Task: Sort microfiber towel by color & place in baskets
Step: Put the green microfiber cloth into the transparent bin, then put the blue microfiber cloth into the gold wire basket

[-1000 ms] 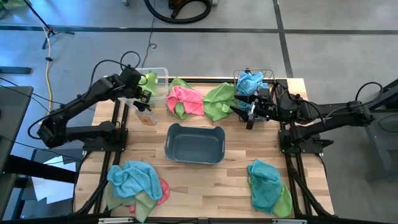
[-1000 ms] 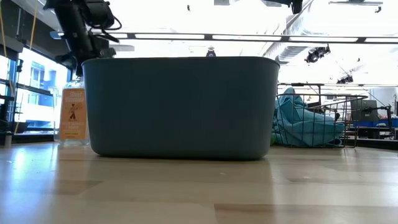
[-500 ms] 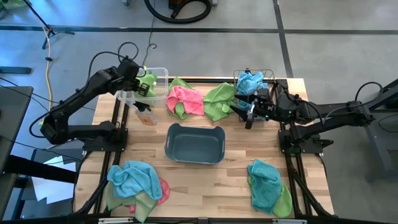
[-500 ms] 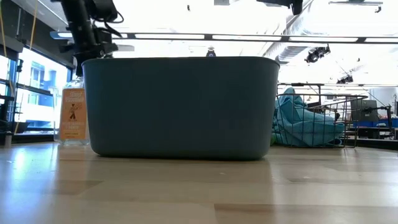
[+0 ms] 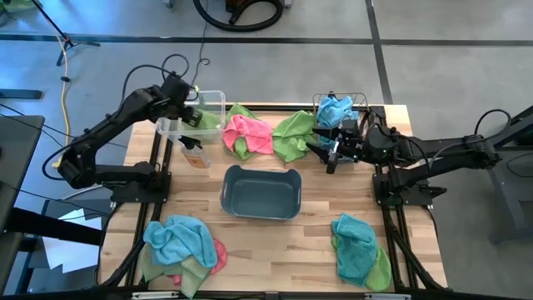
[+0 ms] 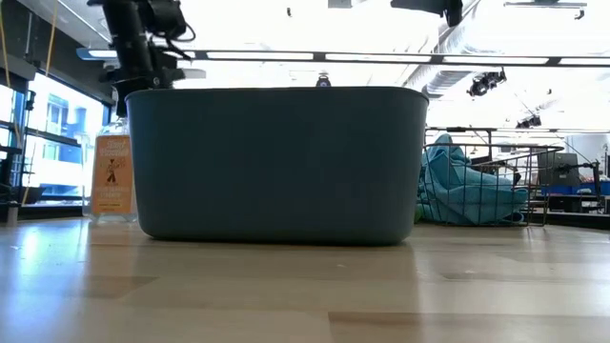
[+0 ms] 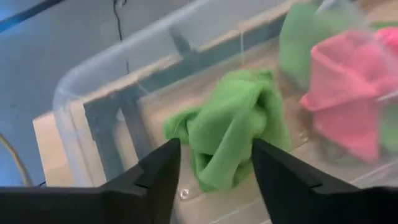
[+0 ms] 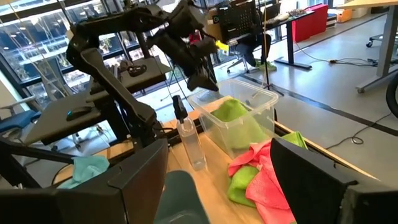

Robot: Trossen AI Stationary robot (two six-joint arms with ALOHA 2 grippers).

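Grey floor surrounds my wooden desk (image 5: 316, 208), and a bright hall with ceiling lights lies beyond it. My left gripper (image 5: 191, 114) hangs over the clear bin (image 5: 218, 100) at the far left corner of the desk, its fingers (image 7: 155, 171) apart with nothing between them; a green towel (image 7: 233, 134) lies crumpled on the bin's floor right under them. Just beside the bin stands a spray bottle (image 5: 193, 152) with an orange label.

My right gripper (image 5: 331, 153) hangs high at the far right of the desk, fingers (image 8: 134, 177) spread wide and empty, next to the wire basket (image 5: 360, 102), which holds a blue towel (image 5: 335, 109). Between the bin and the basket lies a pink towel (image 5: 250, 133) over green cloth, with another green towel (image 5: 294, 133) touching it on the basket side.

In the middle of the desk stands the grey-blue tub (image 5: 260, 192); I cannot tell from the level view whether anything is inside, but from above it looks bare. Near the front left corner sits a heap (image 5: 181, 243) of blue, pink and green towels, and near the front right a blue towel over a green one (image 5: 360, 248).
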